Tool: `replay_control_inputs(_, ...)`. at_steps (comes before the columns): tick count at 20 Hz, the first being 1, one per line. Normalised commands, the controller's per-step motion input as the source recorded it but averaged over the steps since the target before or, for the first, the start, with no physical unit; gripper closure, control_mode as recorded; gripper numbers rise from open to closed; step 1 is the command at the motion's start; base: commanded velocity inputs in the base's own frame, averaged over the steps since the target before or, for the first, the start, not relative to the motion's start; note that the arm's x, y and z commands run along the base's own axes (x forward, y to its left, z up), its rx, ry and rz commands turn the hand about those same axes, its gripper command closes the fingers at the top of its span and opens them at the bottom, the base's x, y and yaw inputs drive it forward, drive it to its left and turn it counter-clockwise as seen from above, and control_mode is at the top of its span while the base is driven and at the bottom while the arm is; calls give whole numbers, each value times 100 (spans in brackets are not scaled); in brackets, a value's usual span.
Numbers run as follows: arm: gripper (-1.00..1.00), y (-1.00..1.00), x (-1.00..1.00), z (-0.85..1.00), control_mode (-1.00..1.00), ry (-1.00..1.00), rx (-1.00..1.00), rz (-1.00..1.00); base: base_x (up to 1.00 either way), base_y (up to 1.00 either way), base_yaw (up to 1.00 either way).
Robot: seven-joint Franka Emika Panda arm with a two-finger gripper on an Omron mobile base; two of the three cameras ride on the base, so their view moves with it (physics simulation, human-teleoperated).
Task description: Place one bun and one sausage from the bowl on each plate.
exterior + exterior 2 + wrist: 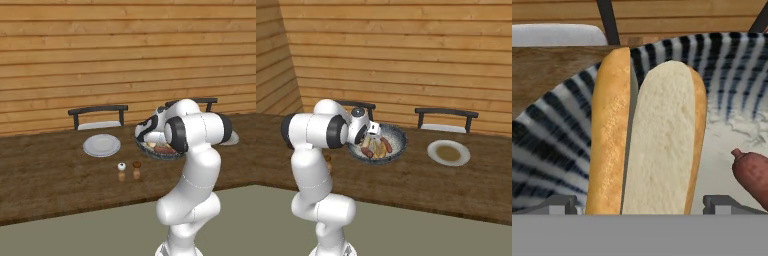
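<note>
Gripper (639, 202), jaws spread wide, hangs low over the bowl (557, 145) at frame centre, straddling a split hot-dog bun (647, 140); a sausage (754, 175) lies lower right.

Glossy white rounded arm (192, 165), dark joint bands, bulbous segments, small grey fingertips (559, 204).

I see a golden bun (652, 145) with a cream cut face, a red-brown sausage (754, 175), and a dark-and-pale striped bowl (557, 145).

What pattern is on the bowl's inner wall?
Dark blue and white stripes on the bowl, clearest in the hand view.
</note>
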Motion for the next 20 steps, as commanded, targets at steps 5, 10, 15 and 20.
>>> replay_control_inputs(5,100,0,0,0,-100,0,0,0,0,0,0)
replay_control_inputs(10,100,0,0,0,-100,0,0,0,0,0,0)
replay_control_inputs(15,100,0,0,0,-100,0,0,0,0,0,0)
replay_control_inputs(20,100,0,-10,23,-100,0,0,0,0,0,0)
